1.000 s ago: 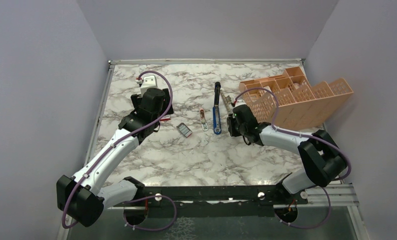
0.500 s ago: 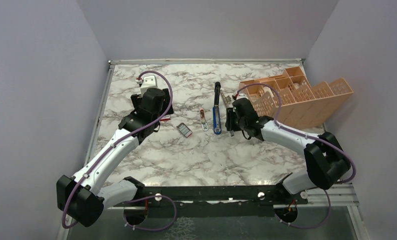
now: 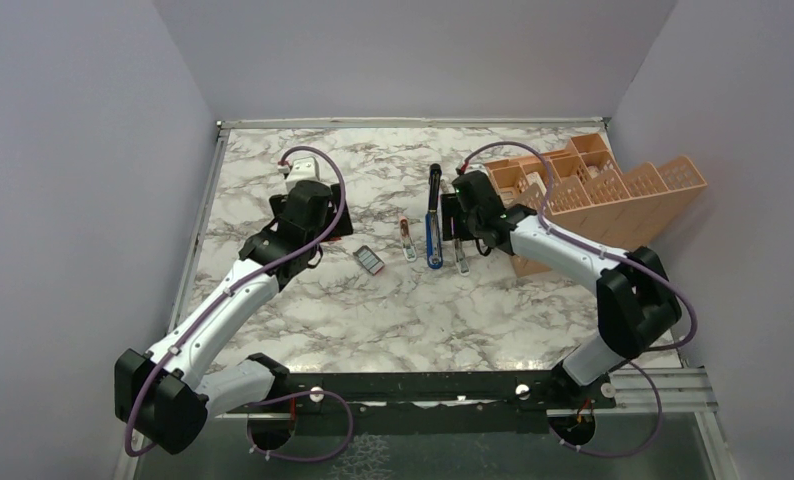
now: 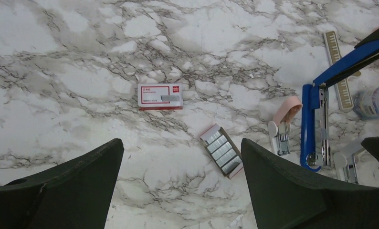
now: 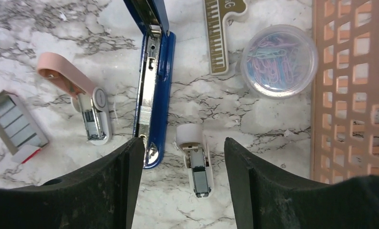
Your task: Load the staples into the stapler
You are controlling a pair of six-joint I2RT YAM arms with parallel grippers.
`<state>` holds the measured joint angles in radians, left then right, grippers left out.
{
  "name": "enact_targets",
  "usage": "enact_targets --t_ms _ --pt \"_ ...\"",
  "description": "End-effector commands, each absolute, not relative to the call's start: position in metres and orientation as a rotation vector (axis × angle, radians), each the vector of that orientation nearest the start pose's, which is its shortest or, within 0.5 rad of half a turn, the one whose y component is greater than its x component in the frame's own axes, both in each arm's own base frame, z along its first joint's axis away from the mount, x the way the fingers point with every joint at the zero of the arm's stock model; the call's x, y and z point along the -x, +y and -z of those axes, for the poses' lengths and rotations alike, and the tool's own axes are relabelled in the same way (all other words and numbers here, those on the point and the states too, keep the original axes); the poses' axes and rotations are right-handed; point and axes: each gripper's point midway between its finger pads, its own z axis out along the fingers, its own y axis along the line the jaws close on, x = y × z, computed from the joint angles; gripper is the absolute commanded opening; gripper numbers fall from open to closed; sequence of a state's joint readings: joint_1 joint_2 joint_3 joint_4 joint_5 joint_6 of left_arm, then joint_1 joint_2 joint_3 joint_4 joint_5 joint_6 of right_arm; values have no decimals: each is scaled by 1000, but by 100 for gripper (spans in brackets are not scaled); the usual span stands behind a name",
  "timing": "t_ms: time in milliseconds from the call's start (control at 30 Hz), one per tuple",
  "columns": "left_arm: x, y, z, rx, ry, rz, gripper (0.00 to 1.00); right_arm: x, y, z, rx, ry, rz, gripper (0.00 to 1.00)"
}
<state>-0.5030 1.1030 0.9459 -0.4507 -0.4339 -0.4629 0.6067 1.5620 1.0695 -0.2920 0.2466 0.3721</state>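
The right gripper [image 5: 182, 141], nearly shut a second ago, now stands open over a small white tool [image 5: 197, 162] just right of the opened stapler [image 5: 152, 95], with the staples [image 5: 15, 124] further left past a pink tool [image 5: 63, 78], near a red-and-white box [image 4: 160, 96] whose print is too small to read, below the wide-open left gripper [image 4: 180, 143].

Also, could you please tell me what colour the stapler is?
The stapler is blue; right wrist view.

Left claw [image 4: 180, 152] gapes wide — right claw [image 5: 183, 148] parted too, the 2 pointing down.
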Motion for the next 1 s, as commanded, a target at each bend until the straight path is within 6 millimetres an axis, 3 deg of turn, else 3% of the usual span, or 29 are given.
enact_targets --t_ms 0,167,467,733,967 --pt "-311 -125 -199 206 2119 239 93 -354 204 -92 244 2405 -95 64" --pt "-305 -149 -188 184 2164 385 92 -363 205 -83 286 2404 -56 58" --pt "-287 -206 -170 134 2214 786 77 -365 202 -70 278 2411 -23 38" --pt "-269 -256 -154 77 2251 980 69 -361 202 -69 272 2402 -48 31" --pt "-257 -282 -144 145 2254 1111 68 -345 204 -76 222 2415 -134 30"
